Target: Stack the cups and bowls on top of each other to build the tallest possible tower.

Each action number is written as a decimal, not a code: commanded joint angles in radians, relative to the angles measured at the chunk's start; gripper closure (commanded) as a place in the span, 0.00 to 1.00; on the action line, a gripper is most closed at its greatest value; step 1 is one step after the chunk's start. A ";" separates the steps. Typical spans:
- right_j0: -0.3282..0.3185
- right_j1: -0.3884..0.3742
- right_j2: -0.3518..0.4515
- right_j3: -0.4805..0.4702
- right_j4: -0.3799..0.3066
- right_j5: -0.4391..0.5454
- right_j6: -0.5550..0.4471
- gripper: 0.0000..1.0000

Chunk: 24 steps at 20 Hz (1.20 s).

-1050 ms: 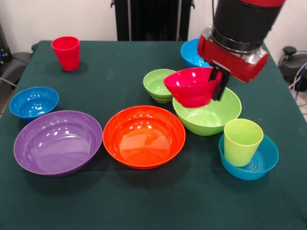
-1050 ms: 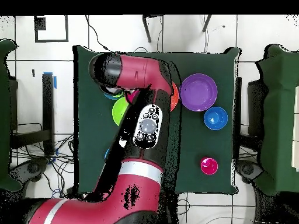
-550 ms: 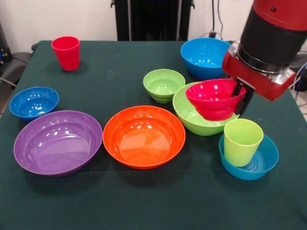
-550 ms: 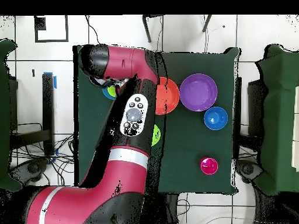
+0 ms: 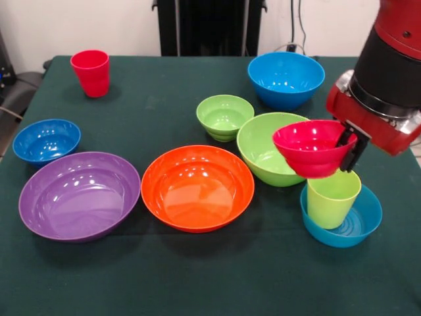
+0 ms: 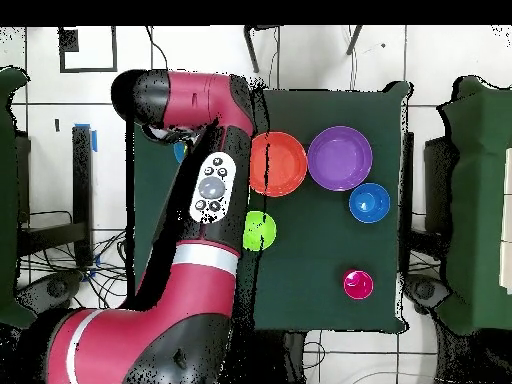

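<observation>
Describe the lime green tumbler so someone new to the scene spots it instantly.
In the front view, find the robot arm's gripper holding the red bowl. Directly beneath stands the lime green tumbler, upright inside a teal-blue bowl. It is the only green item taller than wide.

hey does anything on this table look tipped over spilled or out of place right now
Nothing stands out. Every bowl sits upright, and the lime green cup stands upright in the teal-blue bowl. The gripper holds the red bowl level above that cup.
</observation>
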<state>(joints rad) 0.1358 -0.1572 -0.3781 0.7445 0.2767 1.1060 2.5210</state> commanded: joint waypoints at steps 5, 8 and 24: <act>0.015 0.078 0.027 -0.121 0.039 0.165 0.227 1.00; 0.021 0.075 0.041 -0.097 0.062 0.138 0.240 1.00; 0.051 0.104 -0.027 -0.093 0.078 0.166 0.239 1.00</act>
<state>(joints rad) 0.1749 -0.0702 -0.4335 0.6477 0.3566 1.1718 2.5445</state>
